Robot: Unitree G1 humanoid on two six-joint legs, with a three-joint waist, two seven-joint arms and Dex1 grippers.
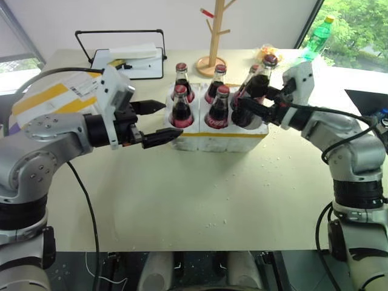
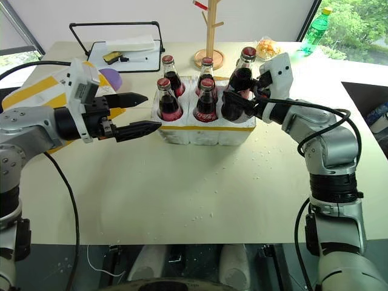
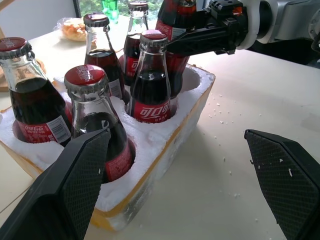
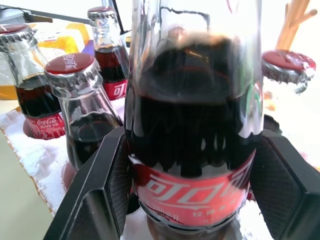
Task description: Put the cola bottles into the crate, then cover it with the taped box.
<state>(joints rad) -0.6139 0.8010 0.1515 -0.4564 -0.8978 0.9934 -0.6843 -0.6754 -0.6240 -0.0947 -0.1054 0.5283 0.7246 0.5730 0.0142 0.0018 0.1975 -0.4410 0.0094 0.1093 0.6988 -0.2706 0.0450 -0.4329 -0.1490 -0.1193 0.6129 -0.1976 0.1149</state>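
Note:
The crate (image 1: pixel 242 137), a low white styrofoam tray with a yellow strip, sits mid-table. Several cola bottles (image 1: pixel 219 108) with red caps stand in its wells. My right gripper (image 1: pixel 247 110) is shut on one more cola bottle (image 1: pixel 260 77). That bottle is tilted, with its base down at the crate's near right corner well; its red label fills the right wrist view (image 4: pixel 192 192). My left gripper (image 1: pixel 171 120) hangs open just left of the crate, holding nothing, its fingers (image 3: pixel 80 170) spread beside the crate's end. The taped box (image 1: pixel 45 97) lies at the far left, partly behind my left arm.
A wooden peg rack (image 1: pixel 213 36) stands behind the crate. A black wire tray with papers (image 1: pixel 128 57) is at the back left. A green plastic bottle (image 1: pixel 319 36) and a snack bag (image 1: pixel 267 51) are at the back right. White crumbs dot the table (image 1: pixel 200 200).

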